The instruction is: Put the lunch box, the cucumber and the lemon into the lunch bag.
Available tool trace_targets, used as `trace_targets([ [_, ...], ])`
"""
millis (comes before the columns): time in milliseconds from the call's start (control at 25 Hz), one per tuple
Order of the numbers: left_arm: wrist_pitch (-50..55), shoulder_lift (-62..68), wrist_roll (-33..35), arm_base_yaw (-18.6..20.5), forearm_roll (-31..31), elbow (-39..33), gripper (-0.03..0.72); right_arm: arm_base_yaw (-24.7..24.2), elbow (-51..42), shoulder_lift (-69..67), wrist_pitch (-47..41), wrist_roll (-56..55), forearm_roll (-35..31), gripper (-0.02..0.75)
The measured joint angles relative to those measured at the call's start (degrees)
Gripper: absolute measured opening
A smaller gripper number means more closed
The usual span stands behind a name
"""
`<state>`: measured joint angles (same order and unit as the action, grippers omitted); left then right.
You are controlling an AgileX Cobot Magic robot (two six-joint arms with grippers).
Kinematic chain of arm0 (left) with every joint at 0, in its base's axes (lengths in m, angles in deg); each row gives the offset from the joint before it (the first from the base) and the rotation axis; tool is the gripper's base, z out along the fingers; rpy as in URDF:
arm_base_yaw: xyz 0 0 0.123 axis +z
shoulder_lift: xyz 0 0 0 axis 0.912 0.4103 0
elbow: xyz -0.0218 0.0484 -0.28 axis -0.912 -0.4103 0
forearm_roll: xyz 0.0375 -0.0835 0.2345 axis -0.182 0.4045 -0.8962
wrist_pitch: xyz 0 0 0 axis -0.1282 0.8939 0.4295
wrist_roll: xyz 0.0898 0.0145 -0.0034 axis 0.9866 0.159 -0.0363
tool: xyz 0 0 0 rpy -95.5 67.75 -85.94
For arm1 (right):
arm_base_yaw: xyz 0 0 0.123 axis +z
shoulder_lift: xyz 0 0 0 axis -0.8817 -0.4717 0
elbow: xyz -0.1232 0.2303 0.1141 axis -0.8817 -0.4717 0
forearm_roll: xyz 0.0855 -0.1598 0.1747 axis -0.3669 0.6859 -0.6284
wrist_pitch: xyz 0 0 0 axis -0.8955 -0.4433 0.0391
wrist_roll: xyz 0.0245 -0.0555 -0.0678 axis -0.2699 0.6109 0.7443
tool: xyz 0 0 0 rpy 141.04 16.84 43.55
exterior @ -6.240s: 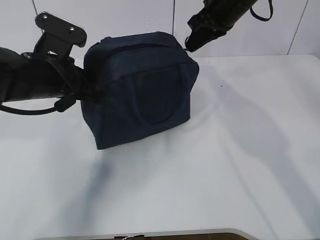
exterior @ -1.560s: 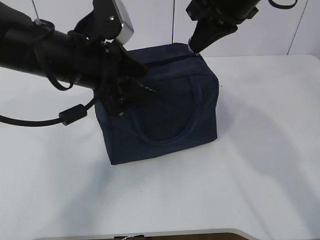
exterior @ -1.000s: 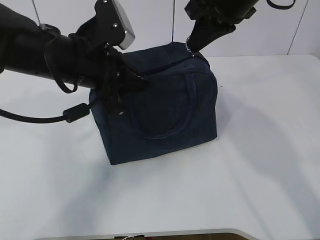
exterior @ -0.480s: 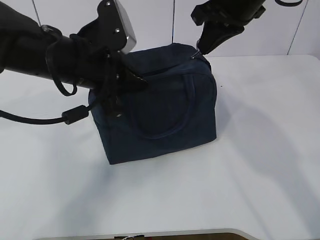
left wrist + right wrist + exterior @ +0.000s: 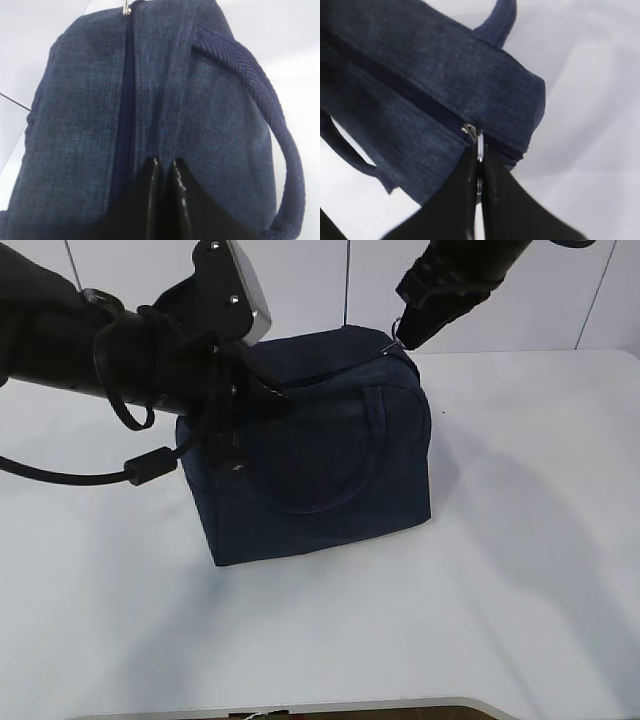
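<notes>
The dark navy lunch bag (image 5: 330, 460) stands upright on the white table, its top zipper (image 5: 129, 90) closed along the length that shows. My left gripper (image 5: 268, 400) presses on the bag's top near its middle, shut with a fold of the fabric (image 5: 163, 162) pinched between the fingertips. At the bag's far right top corner, my right gripper (image 5: 398, 340) is shut on the silver zipper pull (image 5: 479, 147). The lunch box, the cucumber and the lemon are out of view.
The white table (image 5: 520, 540) stretches in front of and to the right of the bag. A loop handle (image 5: 330, 502) hangs on the bag's front face. The left arm's cable (image 5: 90, 478) droops over the table on the left. A white wall stands behind.
My right gripper has shifted slightly right and down with the zipper pull at the bag's right corner. The left gripper has moved right and turned, and the bag has shifted a little.
</notes>
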<state>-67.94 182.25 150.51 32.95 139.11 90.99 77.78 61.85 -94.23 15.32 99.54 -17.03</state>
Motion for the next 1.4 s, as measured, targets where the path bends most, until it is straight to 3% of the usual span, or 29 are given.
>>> trace_targets([
  [360, 0.0, 0.0, 0.0, 0.0, 0.0, 0.0, 0.000, 0.0, -0.1, 0.0, 0.0, 12.3, 0.3, 0.005],
  [880, -0.4, 0.4, 0.0, 0.0, -0.1, 0.0, 0.000, 0.1, -0.1, 0.0, 0.0, -16.6, -5.8, 0.005],
  [1400, -0.5, 0.4, -0.1, 0.0, -0.1, 0.0, -0.001, 0.1, -0.1, 0.0, 0.0, -36.2, -3.7, 0.005],
])
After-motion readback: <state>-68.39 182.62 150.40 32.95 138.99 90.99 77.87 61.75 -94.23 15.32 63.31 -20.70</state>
